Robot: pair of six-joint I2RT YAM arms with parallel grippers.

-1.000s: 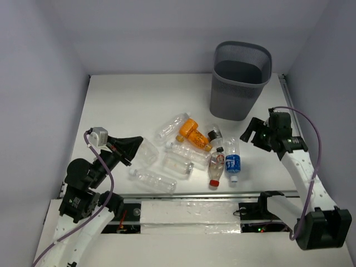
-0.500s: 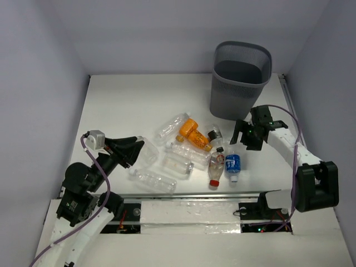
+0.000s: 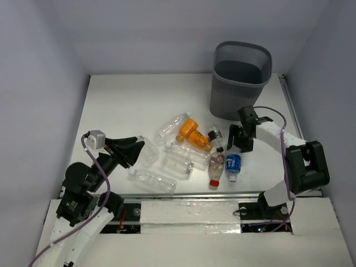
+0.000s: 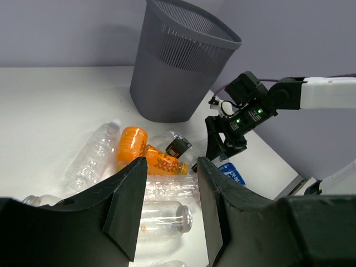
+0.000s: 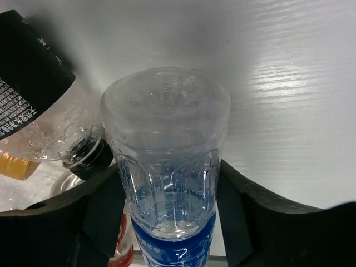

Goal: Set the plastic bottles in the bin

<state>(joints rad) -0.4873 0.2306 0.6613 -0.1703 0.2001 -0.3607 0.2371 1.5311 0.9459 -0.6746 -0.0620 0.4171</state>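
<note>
Several small plastic bottles lie in a heap mid-table: an orange bottle (image 3: 192, 133), a dark-capped bottle (image 3: 213, 133), a red-capped bottle (image 3: 215, 169), a blue-labelled bottle (image 3: 232, 163) and clear crinkled ones (image 3: 151, 181). The dark grey mesh bin (image 3: 240, 83) stands at the far right. My right gripper (image 3: 238, 142) is open, its jaws straddling the clear base end of the blue-labelled bottle (image 5: 167, 167), which still lies on the table. My left gripper (image 3: 136, 150) is open and empty, hovering over a clear bottle (image 4: 161, 217) at the heap's left side.
The bin (image 4: 178, 72) stands just behind the right gripper (image 4: 222, 147). The dark-capped bottle (image 5: 33, 94) and the red-capped bottle lie close to the right gripper's left finger. The table's front edge runs just below the heap.
My right gripper has swung left and down from beside the bin onto the blue-labelled bottle's base end. The left arm has barely moved. The bottles lie as before.
</note>
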